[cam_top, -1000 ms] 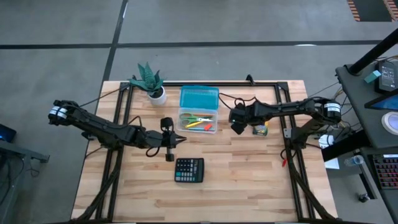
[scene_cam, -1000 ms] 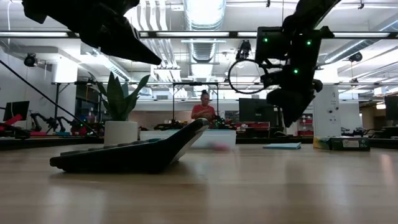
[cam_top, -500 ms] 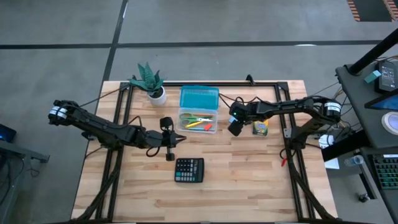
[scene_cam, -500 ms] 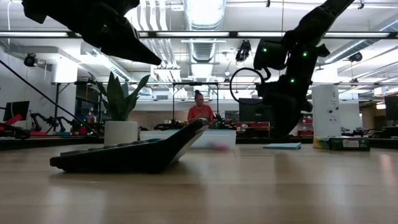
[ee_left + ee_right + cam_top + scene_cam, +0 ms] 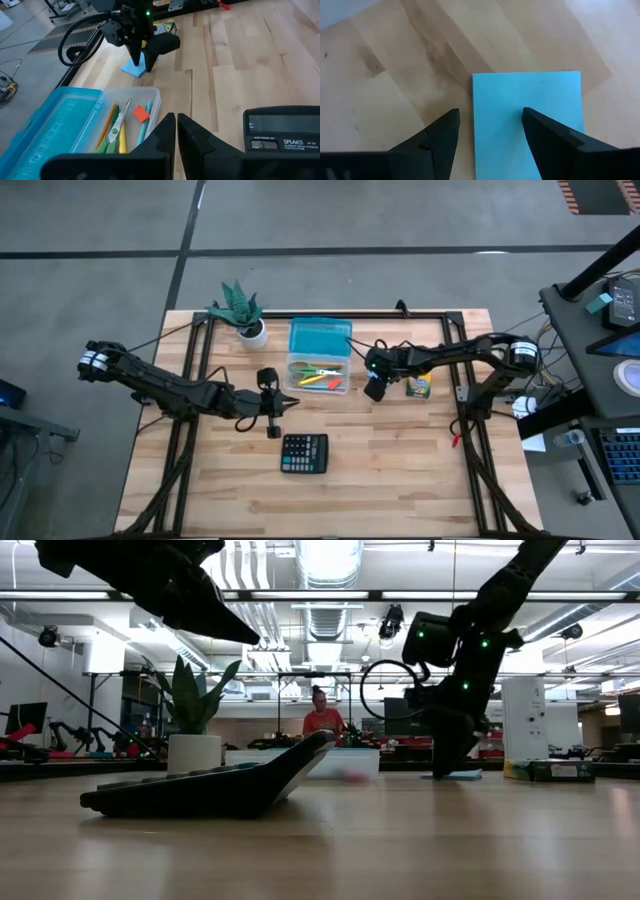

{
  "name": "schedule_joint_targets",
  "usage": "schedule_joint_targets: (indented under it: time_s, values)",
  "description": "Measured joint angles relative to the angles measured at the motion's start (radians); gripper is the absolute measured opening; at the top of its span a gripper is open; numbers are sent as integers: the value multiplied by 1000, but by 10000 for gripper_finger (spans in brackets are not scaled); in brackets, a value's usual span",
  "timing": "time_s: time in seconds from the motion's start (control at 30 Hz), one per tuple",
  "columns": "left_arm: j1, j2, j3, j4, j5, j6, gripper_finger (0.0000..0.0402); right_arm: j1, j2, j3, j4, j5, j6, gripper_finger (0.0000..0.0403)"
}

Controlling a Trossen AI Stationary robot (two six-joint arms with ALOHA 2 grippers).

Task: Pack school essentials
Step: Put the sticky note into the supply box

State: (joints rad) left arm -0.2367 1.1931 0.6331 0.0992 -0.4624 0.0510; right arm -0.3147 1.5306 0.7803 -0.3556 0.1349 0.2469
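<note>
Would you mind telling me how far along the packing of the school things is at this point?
Done: scissors, pencils and a red eraser lie in the open pencil case. In hand: the right gripper, open, is low over the light-blue note pad, one finger over its edge, not yet gripping. Left: the pad and the crayon box remain on the table. The left gripper waits shut beside the case.

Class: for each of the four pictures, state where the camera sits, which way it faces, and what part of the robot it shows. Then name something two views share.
High view: above the table, facing down; both arms, pencil case, calculator.
Low view: at tabletop height, facing across; right gripper lowered to the table.
Left wrist view: on the left arm, past the shut left gripper toward the case.
Right wrist view: on the right arm, facing down; open fingers over the light-blue note pad.
Shared: both wrist views show the pad.
</note>
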Motion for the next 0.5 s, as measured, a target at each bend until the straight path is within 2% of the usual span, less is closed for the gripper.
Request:
schedule_joint_targets:
  time_s: [0.23,0.5]
  values:
    - [1,0,0,-1,0,-19,2,0,95,1,44,4,-26,205]
    - [1,0,0,-1,-19,-19,2,0,117,0,78,6,-22,205]
